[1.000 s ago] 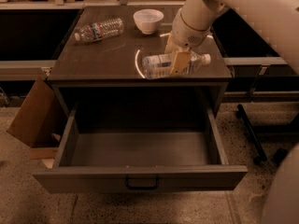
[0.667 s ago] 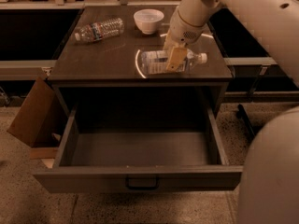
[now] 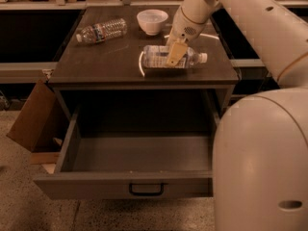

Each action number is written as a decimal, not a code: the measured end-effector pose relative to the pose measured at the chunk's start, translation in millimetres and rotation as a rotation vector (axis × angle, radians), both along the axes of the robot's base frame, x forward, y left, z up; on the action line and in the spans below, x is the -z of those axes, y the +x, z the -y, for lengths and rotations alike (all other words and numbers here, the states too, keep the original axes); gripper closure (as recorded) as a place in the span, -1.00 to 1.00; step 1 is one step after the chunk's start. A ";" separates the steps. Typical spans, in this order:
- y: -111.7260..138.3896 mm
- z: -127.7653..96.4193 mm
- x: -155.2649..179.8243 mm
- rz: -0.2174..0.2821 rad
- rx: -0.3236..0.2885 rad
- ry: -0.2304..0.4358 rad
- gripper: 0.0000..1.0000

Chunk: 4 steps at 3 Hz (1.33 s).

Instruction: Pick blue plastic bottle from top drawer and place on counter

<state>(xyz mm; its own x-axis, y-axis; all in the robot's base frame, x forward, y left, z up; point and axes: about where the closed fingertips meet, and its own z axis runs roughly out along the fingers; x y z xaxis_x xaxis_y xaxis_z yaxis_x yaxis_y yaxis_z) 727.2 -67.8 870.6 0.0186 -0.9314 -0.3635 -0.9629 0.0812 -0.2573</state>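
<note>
Gripper (image 3: 175, 56): just above the counter (image 3: 96, 61), set across the middle of the bottle (image 3: 156, 57). It still holds the bottle.

Bottle: held on its side just above the counter's right half, white cap toward the right edge, base over the bright arc (image 3: 141, 64). Stubby, bluish translucent plastic with a pale label; the round body is judged liable to roll if nudged.

Step in hand: placing. The bottle is out of the drawer (image 3: 120, 184) and is still held just above the surface. The next move calls for lowering it a little further back, still gripped, without dragging the bottle toward the edge.

Counter: flat, smooth, dark grey-brown.

Bowl (image 3: 152, 21): white, round, behind the bottle and apart from it.

Water bottle (image 3: 102, 30): clear, ribbed, lying at the rear left, well apart.

Drawer: pulled fully out, deep plain box, nothing visible inside; dark bar handle (image 3: 146, 189) at front centre.

Cardboard box (image 3: 29, 119): on the floor at left.
</note>
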 end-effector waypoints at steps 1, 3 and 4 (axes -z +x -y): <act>21.3 1.9 6.7 0.005 0.044 0.013 1.00; 53.8 2.5 16.8 0.017 0.107 0.023 0.15; 63.3 0.1 17.2 0.022 0.111 0.017 -0.31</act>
